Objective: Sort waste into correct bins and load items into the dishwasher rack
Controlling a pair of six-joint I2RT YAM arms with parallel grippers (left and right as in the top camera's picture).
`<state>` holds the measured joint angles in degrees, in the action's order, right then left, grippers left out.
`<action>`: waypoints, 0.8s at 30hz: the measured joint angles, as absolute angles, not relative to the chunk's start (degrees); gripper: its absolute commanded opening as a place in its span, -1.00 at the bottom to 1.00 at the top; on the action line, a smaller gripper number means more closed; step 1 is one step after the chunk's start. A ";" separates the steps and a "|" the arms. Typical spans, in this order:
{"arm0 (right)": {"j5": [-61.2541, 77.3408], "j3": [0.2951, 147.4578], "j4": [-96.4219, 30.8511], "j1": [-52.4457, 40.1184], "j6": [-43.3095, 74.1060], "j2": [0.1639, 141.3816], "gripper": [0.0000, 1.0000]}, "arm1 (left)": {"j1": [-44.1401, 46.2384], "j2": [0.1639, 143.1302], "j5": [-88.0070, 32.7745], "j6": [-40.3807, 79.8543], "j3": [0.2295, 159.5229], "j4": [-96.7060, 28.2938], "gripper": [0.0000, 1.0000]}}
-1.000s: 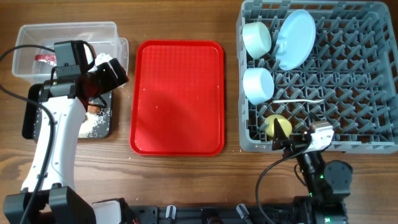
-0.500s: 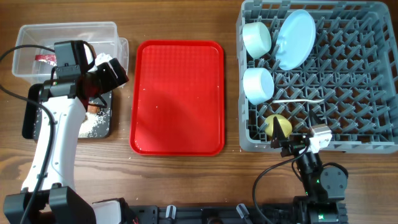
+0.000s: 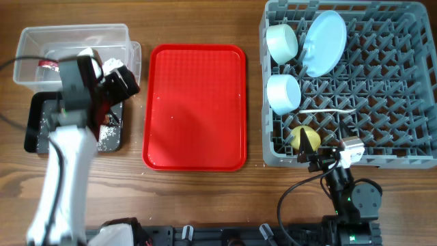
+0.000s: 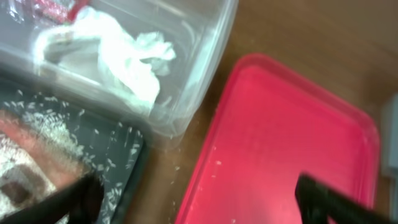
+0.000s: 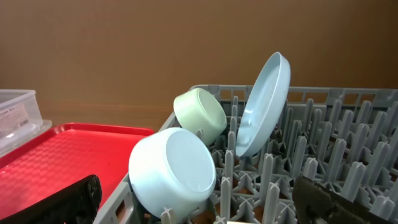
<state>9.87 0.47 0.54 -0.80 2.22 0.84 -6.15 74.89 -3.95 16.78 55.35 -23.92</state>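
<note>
R gripper [image 3: 317,156] at table's 3 o'clock, just outside dishwasher rack [image 3: 389,102] front wall, jaws spread wide, nothing btwn. Just beyond, yellow cup [image 3: 305,137] among pegs: prob. light, stiff, smooth. Take by rim; pegs crowd it. Next white spoon [image 3: 328,109], thin, lying flat, awkward to pinch. Further on, light-blue bowl [image 5: 174,168], green bowl [image 5: 200,112], and plate [image 5: 264,102] on edge at 1 o'clock; all look loaded. L gripper [image 3: 117,82] at 10 o'clock, wide, empty, over black tray [image 3: 34,130] w/ rice grains [image 4: 56,130]: loose, tiny, v. hard to grip. Beyond, clear tub [image 3: 31,51] holds crumpled paper [image 4: 118,56] (soft, light) and wrapper [image 3: 48,63]. Btwn the arms, red tray [image 3: 194,109], a few specks on it.
</note>
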 measured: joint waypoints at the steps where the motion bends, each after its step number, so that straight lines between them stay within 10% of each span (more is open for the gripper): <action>1: 9.80 0.45 0.47 -0.80 2.22 0.78 1.00 | -5.26 69.58 -4.60 16.82 48.82 -16.23 1.00; 6: 9.78 0.45 0.54 -0.80 2.24 0.80 0.99 | -4.49 43.81 -8.51 17.06 14.81 10.11 1.00; 24: 9.56 0.45 0.49 -0.80 2.22 0.73 0.99 | -2.94 0.84 -8.60 17.06 0.71 -3.53 1.00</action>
<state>9.56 0.45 0.49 -0.80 2.22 0.73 -2.94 0.84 -8.60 17.06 0.71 -3.53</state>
